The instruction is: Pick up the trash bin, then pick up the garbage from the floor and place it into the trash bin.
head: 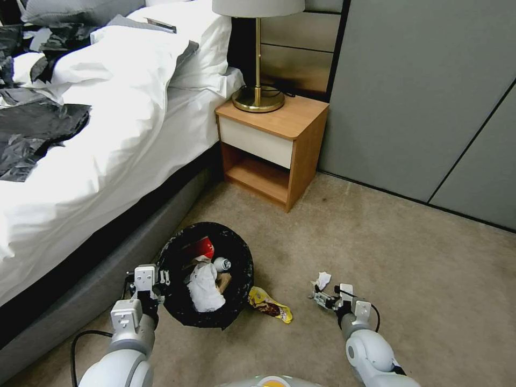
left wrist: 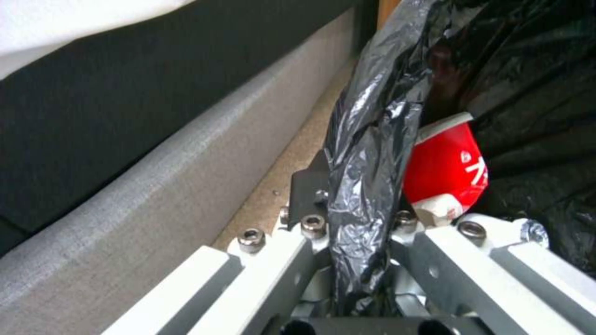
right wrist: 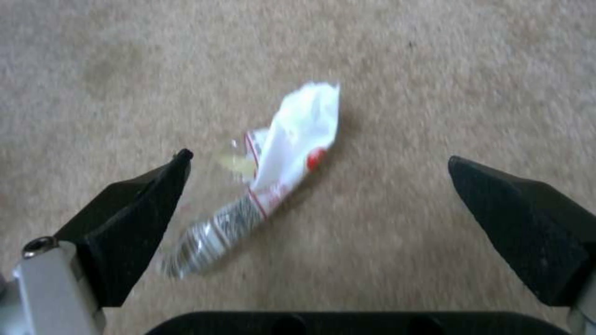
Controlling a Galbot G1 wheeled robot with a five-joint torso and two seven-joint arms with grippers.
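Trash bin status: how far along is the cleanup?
Done: the left hand grips the trash bin by its rim, with a red cup and tissues inside. In hand: the right hand is open over a white wrapper. Left: that and the yellow wrapper.

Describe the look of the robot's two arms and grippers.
Both arms are rounded, glossy light-grey shells. The left gripper has a white blocky body with silver bolts; a black cable loops beside its arm. The right gripper has black, pointed wedge fingers and a thin black cable.
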